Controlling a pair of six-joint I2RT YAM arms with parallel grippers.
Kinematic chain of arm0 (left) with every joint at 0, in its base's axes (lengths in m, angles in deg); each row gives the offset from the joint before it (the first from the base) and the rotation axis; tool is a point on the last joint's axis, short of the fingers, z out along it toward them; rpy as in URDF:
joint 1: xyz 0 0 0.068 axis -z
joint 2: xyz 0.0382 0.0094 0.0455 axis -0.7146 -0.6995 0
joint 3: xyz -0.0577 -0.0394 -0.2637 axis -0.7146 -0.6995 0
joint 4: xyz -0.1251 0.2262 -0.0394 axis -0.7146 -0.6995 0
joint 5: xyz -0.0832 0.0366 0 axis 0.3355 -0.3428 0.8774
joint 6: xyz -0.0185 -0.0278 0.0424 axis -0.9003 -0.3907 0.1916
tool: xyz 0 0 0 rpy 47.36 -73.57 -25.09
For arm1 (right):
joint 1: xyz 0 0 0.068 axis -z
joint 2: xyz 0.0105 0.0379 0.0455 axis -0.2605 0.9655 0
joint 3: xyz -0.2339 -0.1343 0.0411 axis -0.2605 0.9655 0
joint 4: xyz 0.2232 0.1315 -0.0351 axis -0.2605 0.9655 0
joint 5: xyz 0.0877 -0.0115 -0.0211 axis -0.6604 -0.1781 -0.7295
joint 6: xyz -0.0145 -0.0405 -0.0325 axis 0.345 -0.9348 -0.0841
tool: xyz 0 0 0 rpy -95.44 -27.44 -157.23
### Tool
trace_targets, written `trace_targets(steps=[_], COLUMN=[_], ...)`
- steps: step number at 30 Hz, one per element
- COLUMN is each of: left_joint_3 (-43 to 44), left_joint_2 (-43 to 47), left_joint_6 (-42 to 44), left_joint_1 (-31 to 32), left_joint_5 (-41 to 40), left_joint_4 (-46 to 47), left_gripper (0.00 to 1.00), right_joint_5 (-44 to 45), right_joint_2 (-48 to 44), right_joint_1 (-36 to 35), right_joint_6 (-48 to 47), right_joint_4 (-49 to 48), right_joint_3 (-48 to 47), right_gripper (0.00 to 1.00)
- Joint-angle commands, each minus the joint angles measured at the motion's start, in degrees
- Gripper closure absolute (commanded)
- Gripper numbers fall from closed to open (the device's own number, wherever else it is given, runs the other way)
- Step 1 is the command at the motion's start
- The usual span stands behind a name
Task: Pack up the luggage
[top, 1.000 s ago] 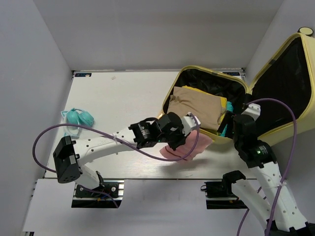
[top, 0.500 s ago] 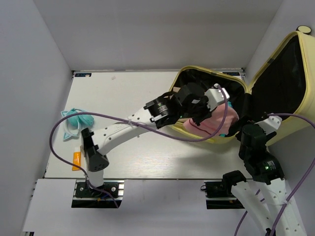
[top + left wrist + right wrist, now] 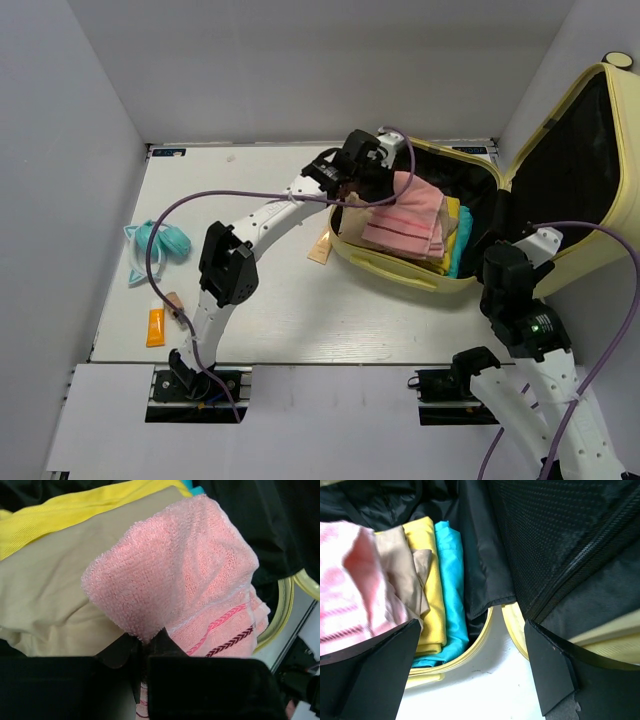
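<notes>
The luggage (image 3: 392, 268) lies open at the right, a pale yellow shell with black lining, its lid (image 3: 590, 170) propped up. Folded tan (image 3: 50, 595), yellow (image 3: 60, 510) and teal (image 3: 452, 580) garments lie inside. A pink towel (image 3: 405, 215) rests on top of them. My left gripper (image 3: 147, 637) reaches over the far rim of the case and is shut on a corner of the pink towel (image 3: 190, 580). My right gripper (image 3: 470, 670) hangs open over the table at the near gap between shell and lid, holding nothing.
A teal bundle (image 3: 155, 243) lies at the table's left edge, with an orange tube (image 3: 155, 327) and a small tan piece (image 3: 175, 300) nearer the front. Another tan scrap (image 3: 321, 248) lies by the case's left rim. White walls enclose the table.
My left arm carried the pink towel from above the table in front of the case into it, onto the tan garment. My right arm pulled back a little.
</notes>
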Motion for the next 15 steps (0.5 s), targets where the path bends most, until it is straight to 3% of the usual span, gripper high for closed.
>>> trace_targets(steps=[1, 4, 5, 6, 15], left_joint_3=[0.36, 0.27, 0.35, 0.36, -2.80], left_joint_2=[2.49, 1.18, 0.91, 1.17, 6.00], left_joint_6=[-5.41, -5.42, -4.55, -3.76, -2.25], left_joint_1=[-2.65, -3.63, -3.81, -3.90, -6.97], left_joint_5=[4.03, 6.32, 7.28, 8.25, 3.08], left_joint_4=[4.22, 4.75, 4.31, 4.05, -0.35], left_gripper=[0.95, 0.56, 0.14, 0.00, 0.00], right_joint_5=[0.56, -1.80, -2.26, -2.78, -16.67], right_joint_2=[1.75, 3.59, 4.03, 5.86, 22.19], right_joint_1=[0.17, 0.17, 0.08, 0.43, -0.01], right_joint_6=[-0.07, -1.47, -1.83, -2.26, -4.11], right_joint_4=[-0.87, -1.75, -2.01, -1.93, -5.87], right_joint_3=[-2.01, -2.53, -2.97, -3.50, -11.67], right_gripper=[0.10, 0.10, 0.10, 0.10, 0.10])
